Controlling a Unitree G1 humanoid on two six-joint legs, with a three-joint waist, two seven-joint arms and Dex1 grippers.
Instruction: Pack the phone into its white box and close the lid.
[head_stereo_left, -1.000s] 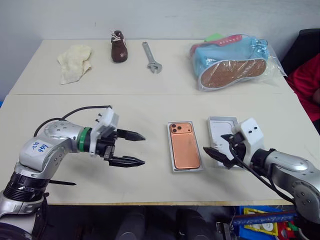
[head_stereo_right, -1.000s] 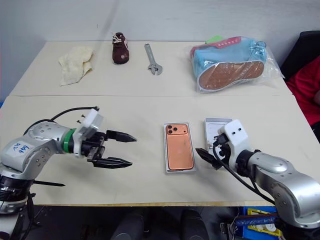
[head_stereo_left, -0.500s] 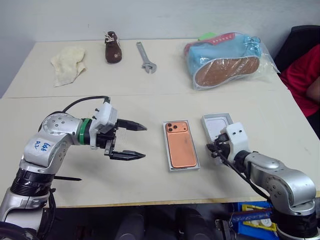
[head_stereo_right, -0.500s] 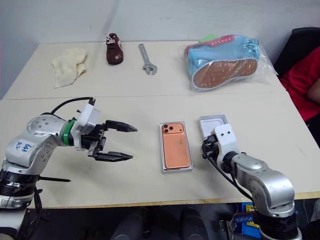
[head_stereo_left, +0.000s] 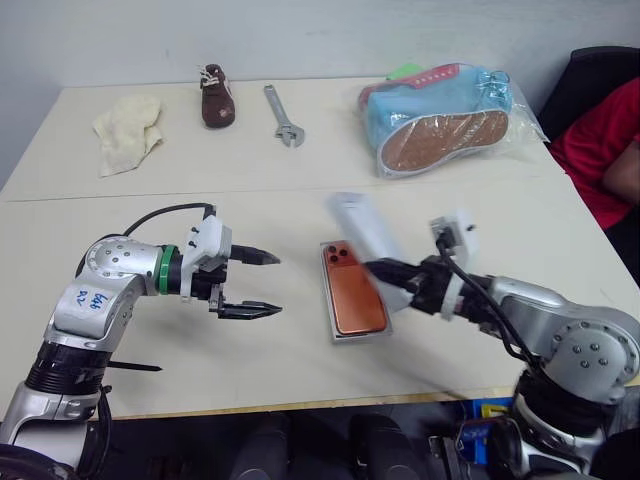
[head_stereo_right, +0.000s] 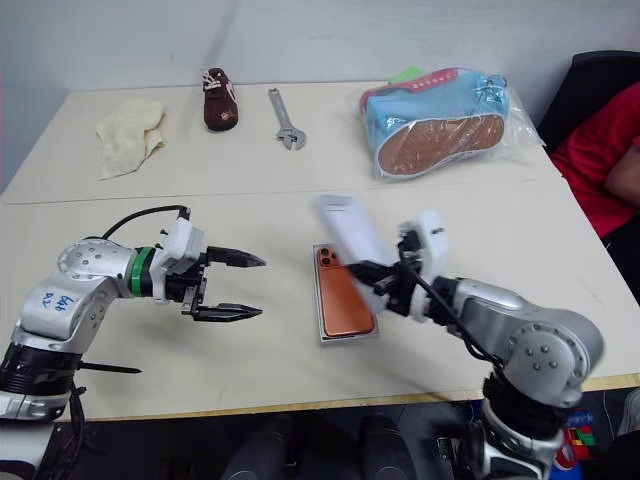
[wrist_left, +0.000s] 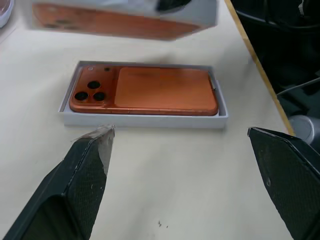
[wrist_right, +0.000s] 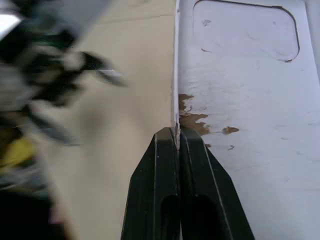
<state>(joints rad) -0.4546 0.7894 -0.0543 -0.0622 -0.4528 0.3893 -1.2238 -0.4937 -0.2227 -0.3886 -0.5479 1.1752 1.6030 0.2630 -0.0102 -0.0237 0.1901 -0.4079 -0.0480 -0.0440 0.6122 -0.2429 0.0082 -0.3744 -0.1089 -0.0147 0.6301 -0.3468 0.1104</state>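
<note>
Lid (head_stereo_left: 362, 236) now lifted; wrist view: pinched rim

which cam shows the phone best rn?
Left wrist view: the phone lies whole and close in the white box, lenses clear. In both eye views it is small, and the lid held by the right gripper overlaps it.

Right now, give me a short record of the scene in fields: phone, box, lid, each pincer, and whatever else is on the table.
phone: phone lies back up in the white box
box: open on the table
lid: lid lifted and tilted above the box
right pincer: right pincer shut on the lid's wall
left pincer: left pincer open, beside the box, holding nothing
far side: cloth, small brown shoe, wrench, bagged shoes
</note>
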